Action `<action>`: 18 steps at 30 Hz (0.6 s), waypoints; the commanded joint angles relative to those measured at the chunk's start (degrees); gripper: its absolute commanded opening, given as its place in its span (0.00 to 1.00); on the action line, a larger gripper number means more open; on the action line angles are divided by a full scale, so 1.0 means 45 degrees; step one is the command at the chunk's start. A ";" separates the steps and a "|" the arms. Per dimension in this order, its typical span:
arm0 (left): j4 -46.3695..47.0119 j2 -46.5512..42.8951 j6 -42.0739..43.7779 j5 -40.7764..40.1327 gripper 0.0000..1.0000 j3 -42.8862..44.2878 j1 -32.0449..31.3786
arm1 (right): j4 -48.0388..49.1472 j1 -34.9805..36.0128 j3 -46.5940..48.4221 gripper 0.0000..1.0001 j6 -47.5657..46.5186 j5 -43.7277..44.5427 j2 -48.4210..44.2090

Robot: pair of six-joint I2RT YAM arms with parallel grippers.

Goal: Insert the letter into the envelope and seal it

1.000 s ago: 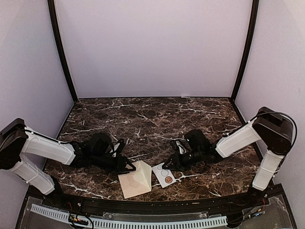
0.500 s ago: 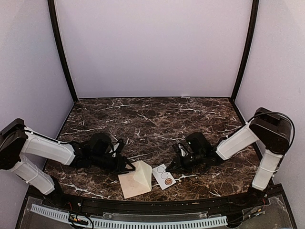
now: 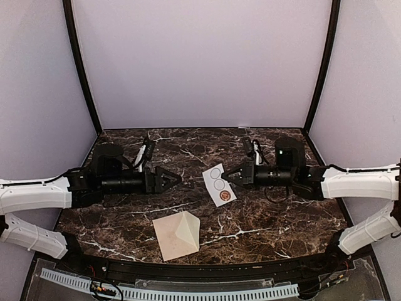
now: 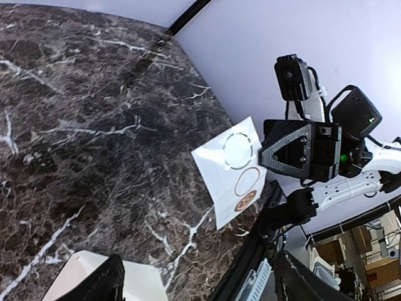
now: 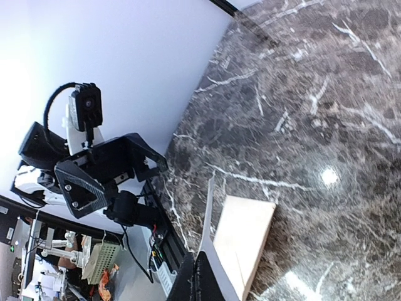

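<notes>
The pinkish-tan envelope (image 3: pixel 170 237) lies near the table's front edge with its pointed flap (image 3: pixel 188 229) standing up. It also shows in the right wrist view (image 5: pixel 245 241) and as a pale corner in the left wrist view (image 4: pixel 74 277). My left gripper (image 3: pixel 175 180) hangs open and empty above the table, behind the envelope; its fingers (image 4: pixel 111 281) stand wide apart. My right gripper (image 3: pixel 233 178) is shut on the letter, a small white card printed with circles (image 3: pixel 220 185), and holds it in the air, edge-on in the right wrist view (image 5: pixel 207 216).
The dark marble table (image 3: pixel 269 219) is boxed in by lilac walls with black corner posts (image 3: pixel 319 69). A black rail and white cable strip (image 3: pixel 188 291) run along the front edge. The two grippers face each other over the middle, the card (image 4: pixel 229 169) between them.
Both arms have risen off the table and moved back from the envelope. The right gripper has lifted the circle card from beside the envelope. The envelope has stayed put.
</notes>
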 commanded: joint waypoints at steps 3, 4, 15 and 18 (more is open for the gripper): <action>0.1774 -0.0293 0.1303 0.1450 0.85 0.0461 -0.0481 | 0.1725 0.0383 0.1381 0.00 -0.0825 -0.0361 -0.0584; 0.1901 -0.0248 0.1363 0.1755 0.85 0.0546 -0.0617 | 0.1939 0.0469 0.1552 0.00 -0.0831 -0.0450 -0.0584; 0.3596 0.0903 0.1494 0.2203 0.88 0.1175 -0.1600 | 0.3968 0.1187 0.2188 0.00 -0.0176 -0.0920 -0.0138; 0.4200 0.1153 0.1259 0.2278 0.88 0.1147 -0.1650 | 0.4165 0.1346 0.2144 0.00 -0.0030 -0.0761 -0.0100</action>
